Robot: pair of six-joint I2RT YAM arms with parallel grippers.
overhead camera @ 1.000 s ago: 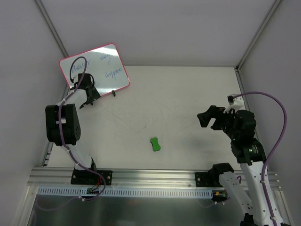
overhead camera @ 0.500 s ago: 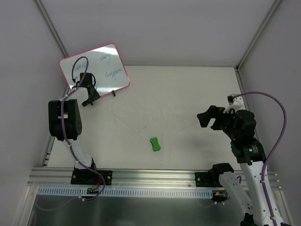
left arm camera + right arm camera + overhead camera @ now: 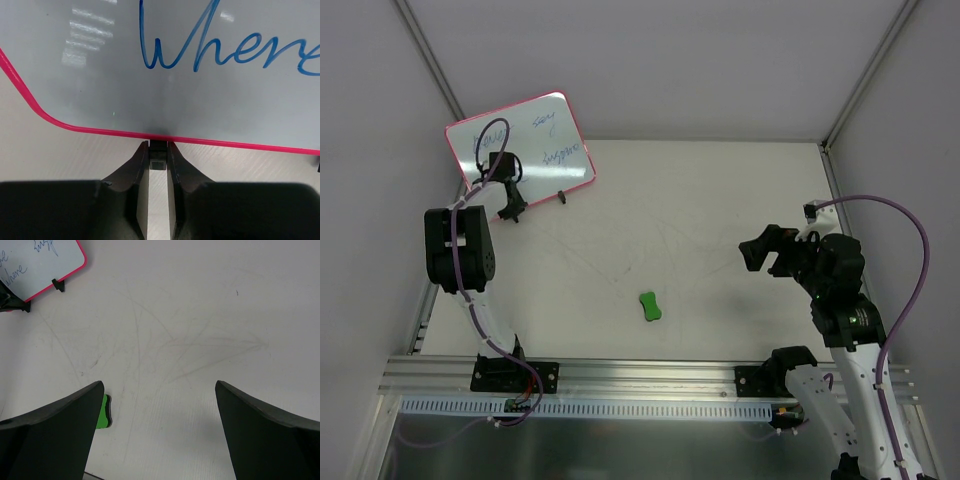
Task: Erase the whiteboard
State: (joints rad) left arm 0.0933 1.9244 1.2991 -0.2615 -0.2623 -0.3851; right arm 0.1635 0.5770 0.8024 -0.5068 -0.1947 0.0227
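Pink-framed whiteboard (image 3: 545,135) stands propped; left gripper (image 3: 158,147) pinches its black foot (image 3: 158,164), probably steadying it; right gripper (image 3: 160,386) gapes apart, green eraser (image 3: 649,306) lying ungrasped nearby.

On table (image 3: 720,190), whiteboard (image 3: 535,140) far left, left hand (image 3: 158,150) at its lower edge, eraser (image 3: 649,306) mid-table, right hand (image 3: 765,250) right.

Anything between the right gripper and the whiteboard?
Nothing visible. Bare table lies between the open right gripper and the whiteboard; the green eraser sits well to the near side of that line. The left gripper holds the whiteboard at its lower edge.
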